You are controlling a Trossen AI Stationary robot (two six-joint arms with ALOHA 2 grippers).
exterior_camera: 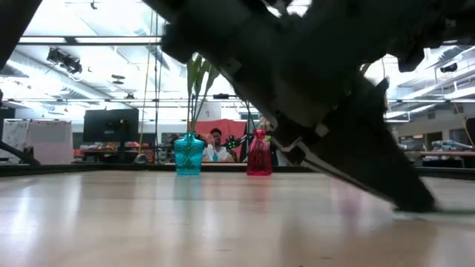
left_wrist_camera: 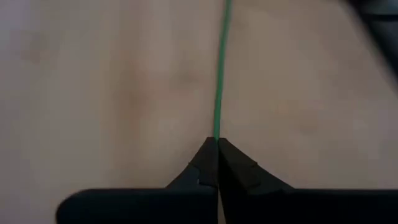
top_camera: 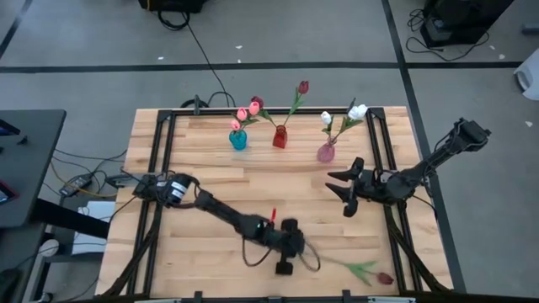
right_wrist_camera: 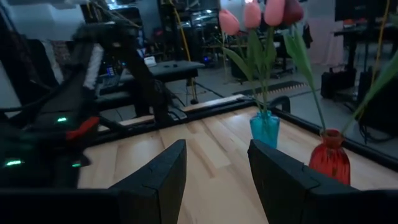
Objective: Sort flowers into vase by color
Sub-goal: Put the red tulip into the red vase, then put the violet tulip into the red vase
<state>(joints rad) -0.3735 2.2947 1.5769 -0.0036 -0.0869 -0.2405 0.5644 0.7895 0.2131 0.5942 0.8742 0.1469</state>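
A dark red tulip [top_camera: 370, 271] lies flat on the table near its near edge, head [top_camera: 385, 278] toward the right. My left gripper [top_camera: 301, 252] is shut on its thin green stem [left_wrist_camera: 219, 74]; in the low view this arm [exterior_camera: 349, 126] slants down to the tabletop. My right gripper [top_camera: 345, 189] hangs open over the table's right half, holding nothing, and in its wrist view [right_wrist_camera: 214, 171] faces the vases. At the far side, a teal vase [top_camera: 238, 140] holds pink tulips, a red vase [top_camera: 280, 137] dark red ones and a pink vase [top_camera: 326, 152] white ones. My left gripper pinches the tulip's stem at its free end [left_wrist_camera: 216, 138] between the two shut fingertips. The fingers lie along the stem, which runs straight on ahead of them. They slant down to the tabletop from the left, and the flower lies on the wood.
Black rails [top_camera: 164, 168] run along the table's left and right sides. Bare wood lies between the arms and the vases. The teal vase [exterior_camera: 188, 154] and red vase [exterior_camera: 259, 153] stand upright at the far side. A person [exterior_camera: 216, 144] sits in the room beyond.
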